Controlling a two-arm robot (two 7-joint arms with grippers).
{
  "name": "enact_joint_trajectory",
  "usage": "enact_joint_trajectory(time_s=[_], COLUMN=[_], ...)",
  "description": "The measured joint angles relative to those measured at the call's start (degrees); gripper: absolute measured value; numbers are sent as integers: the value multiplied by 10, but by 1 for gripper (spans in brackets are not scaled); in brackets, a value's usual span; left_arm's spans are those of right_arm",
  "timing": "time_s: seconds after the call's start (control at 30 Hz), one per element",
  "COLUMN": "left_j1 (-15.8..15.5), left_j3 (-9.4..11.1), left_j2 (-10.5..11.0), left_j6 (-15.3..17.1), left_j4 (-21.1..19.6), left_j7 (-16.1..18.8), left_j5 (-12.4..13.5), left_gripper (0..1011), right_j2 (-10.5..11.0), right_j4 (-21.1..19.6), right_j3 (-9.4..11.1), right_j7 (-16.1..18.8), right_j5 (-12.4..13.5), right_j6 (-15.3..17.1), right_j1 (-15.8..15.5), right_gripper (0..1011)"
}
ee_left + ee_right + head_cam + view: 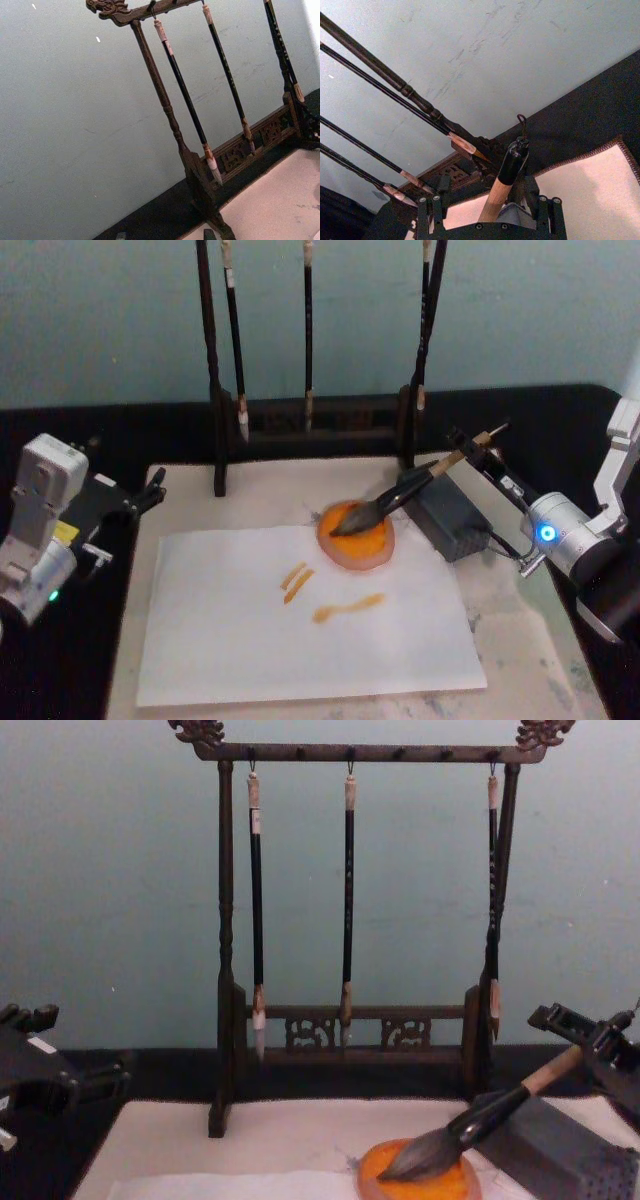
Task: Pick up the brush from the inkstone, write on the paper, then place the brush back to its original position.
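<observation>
Brush (pixel 410 488) lies tilted, tuft down in the inkstone (pixel 335 545) and neck propped on the grey block (pixel 450 515), which keeps the wet bristles over the dish and off the paper (pixel 300 640). Right gripper (pixel 478 438) straddles the handle's black end, jaws wide with gaps either side, not clamping. Despite orange strokes (pixel 345 610) on the paper, I'd judge writing still to come and brush about to be picked up. Left gripper (pixel 152 492) parked by the mat's left edge, jaws apart.
</observation>
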Motion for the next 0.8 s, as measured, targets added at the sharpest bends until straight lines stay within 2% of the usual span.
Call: enact_joint_trajectory(time_s=[0.17, 0.2, 0.3, 0.43, 0.53, 0.63, 0.8], left_j1=[0, 0, 0, 0, 0, 0, 0], left_j3=[0, 0, 0, 0, 0, 0, 0], left_j2=[0, 0, 0, 0, 0, 0, 0], left_j6=[0, 0, 0, 0, 0, 0, 0], left_j4=[0, 0, 0, 0, 0, 0, 0], left_j7=[0, 0, 0, 0, 0, 0, 0], left_j5=[0, 0, 0, 0, 0, 0, 0], left_gripper=[1001, 1001, 1001, 1001, 1001, 1001, 1001], right_j2=[0, 0, 0, 0, 0, 0, 0], right_j4=[0, 0, 0, 0, -1, -1, -1], right_j3=[0, 0, 0, 0, 0, 1, 1], right_j7=[0, 0, 0, 0, 1, 0, 1], right_j5=[0, 0, 0, 0, 0, 0, 0], right_j6=[0, 0, 0, 0, 0, 1, 1], right_j1=[0, 0, 0, -1, -1, -1, -1], right_gripper=[838, 838, 708, 620, 486, 424, 238])
